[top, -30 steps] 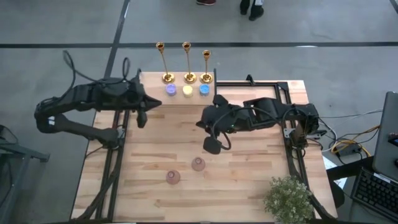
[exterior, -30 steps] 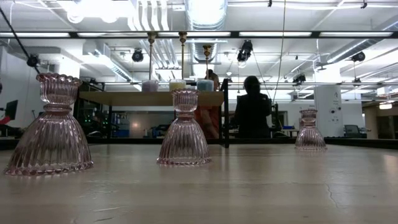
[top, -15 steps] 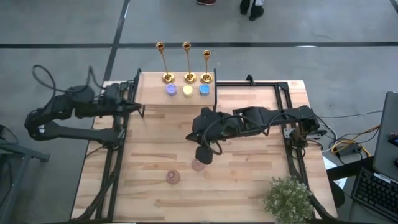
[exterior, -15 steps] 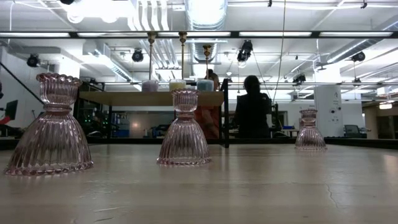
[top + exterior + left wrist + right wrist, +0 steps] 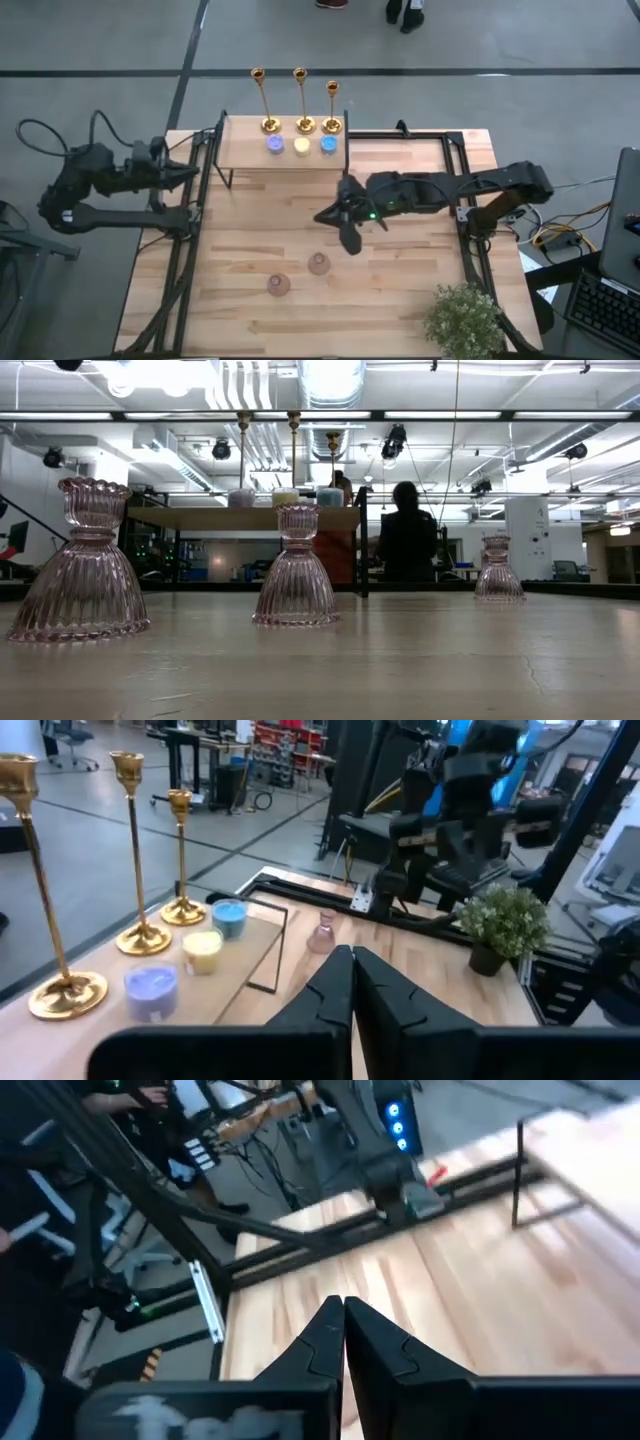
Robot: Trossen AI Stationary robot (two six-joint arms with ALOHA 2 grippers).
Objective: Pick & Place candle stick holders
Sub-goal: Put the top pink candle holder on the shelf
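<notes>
Gold candle stick holders stand visible overhead, stems only low.

Both arms are matte black, jointed tubes trailing looped black cables; a small green light glows on the right arm, each ending in tapered black fingers.

Three gold candlesticks, three candles, three pink glass holders

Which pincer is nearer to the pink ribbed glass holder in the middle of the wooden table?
The right. The right pincer hangs shut just beyond the pink ribbed glass holder, while the left pincer sits shut over the table's left edge.
</notes>
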